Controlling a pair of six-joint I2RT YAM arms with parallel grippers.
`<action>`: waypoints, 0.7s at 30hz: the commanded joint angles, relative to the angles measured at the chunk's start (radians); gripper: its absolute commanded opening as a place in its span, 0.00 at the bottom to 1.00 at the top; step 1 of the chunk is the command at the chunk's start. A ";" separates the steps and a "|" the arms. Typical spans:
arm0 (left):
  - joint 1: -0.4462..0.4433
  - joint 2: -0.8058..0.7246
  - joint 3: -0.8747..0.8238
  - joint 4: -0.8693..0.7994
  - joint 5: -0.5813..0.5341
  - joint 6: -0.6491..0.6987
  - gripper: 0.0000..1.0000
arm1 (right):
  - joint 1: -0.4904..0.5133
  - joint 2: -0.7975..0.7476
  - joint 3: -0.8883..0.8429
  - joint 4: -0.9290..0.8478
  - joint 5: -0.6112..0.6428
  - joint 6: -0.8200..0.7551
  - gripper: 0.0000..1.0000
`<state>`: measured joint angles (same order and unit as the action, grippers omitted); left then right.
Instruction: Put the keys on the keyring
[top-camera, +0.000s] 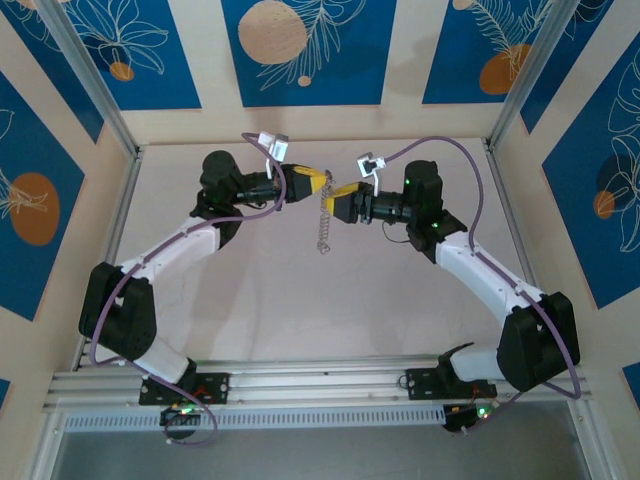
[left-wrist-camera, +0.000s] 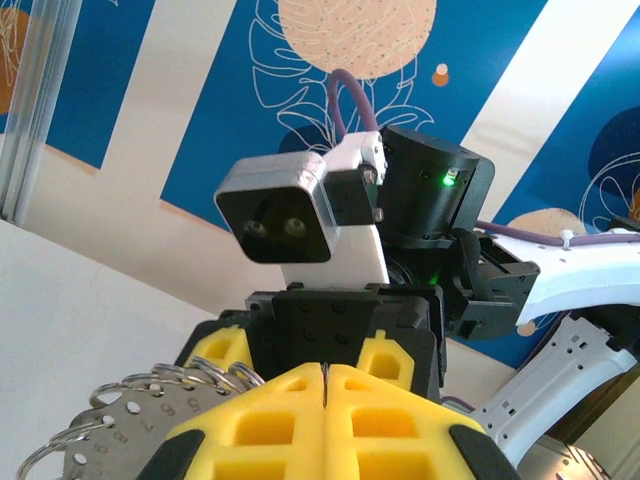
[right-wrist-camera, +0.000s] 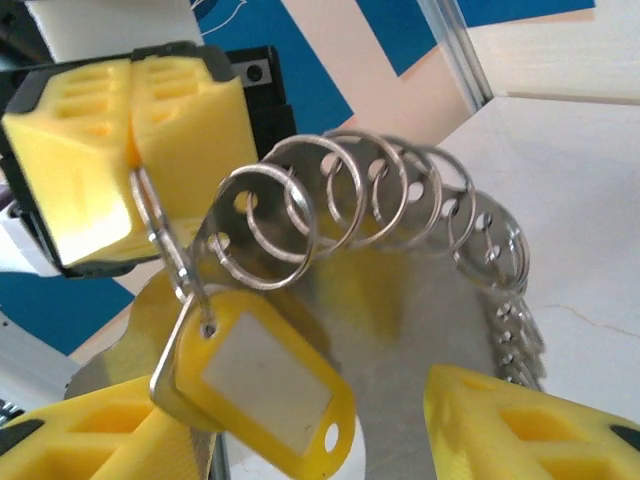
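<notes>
place: robot lab cell | evidence: aluminium frame (top-camera: 320, 384), blue patterned wall panels (top-camera: 130, 40)

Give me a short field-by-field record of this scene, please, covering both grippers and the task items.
left gripper: shut, pads clamped on the keyring's thin wire
right gripper: open, one finger either side of the key
keyring: a flat metal plate hanging from the left gripper, fringed with silvery rings and tags
key: yellow tag with a white label, apparently threaded on the keyring's wire
task status: key looks to be on the ring, though the join is partly hidden
</notes>
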<state>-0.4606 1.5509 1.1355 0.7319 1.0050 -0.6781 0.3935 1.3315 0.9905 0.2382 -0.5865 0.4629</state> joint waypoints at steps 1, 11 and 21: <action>-0.014 -0.020 0.017 0.022 0.014 0.019 0.00 | 0.006 0.006 0.040 -0.005 0.066 -0.013 0.56; -0.014 -0.021 0.018 0.018 0.013 0.025 0.00 | 0.010 -0.010 0.027 -0.036 0.054 -0.042 0.25; -0.015 -0.027 0.013 0.022 -0.003 0.035 0.00 | 0.046 -0.046 -0.002 -0.100 0.021 -0.106 0.00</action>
<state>-0.4656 1.5509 1.1355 0.7177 0.9897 -0.6708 0.4297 1.3125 1.0012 0.1661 -0.5533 0.3901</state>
